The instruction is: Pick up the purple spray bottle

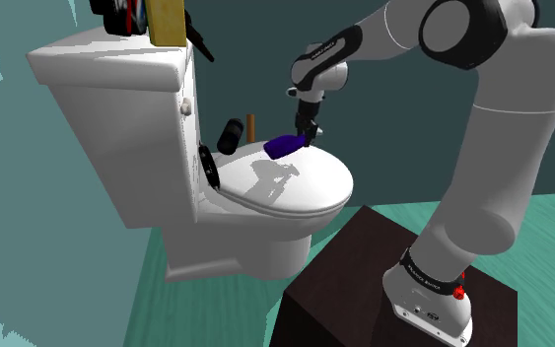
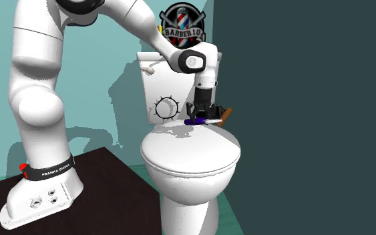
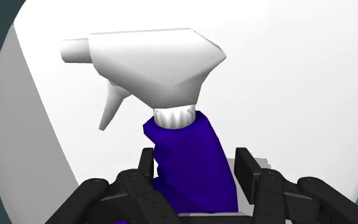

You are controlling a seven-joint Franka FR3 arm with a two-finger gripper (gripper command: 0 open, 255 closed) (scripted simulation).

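The purple spray bottle point(image 3: 193, 168) has a white trigger head point(image 3: 155, 60) and lies on its side over the back of the white toilet lid point(image 1: 295, 192). My gripper point(image 3: 196, 167) comes down on it from above, and both black fingers point(image 3: 147, 164) press against the sides of the purple body, so it is shut on the bottle. From the shoulder view the bottle point(image 1: 285, 146) shows as a dark purple shape under the gripper point(image 1: 308, 136), near the lid's far edge. Seen from the second exterior view, the bottle point(image 2: 196, 121) sits crosswise beneath the gripper point(image 2: 203, 117), just above the lid point(image 2: 190, 150).
The white toilet tank point(image 1: 117, 89) rises behind the lid, with a yellow object point(image 1: 167, 22) and dark items on top. A black cylinder point(image 1: 230, 136) and a brown stick point(image 1: 250, 125) stand behind the seat. A round barber sign point(image 2: 183, 27) hangs above. My dark stand point(image 1: 383, 286) is close by.
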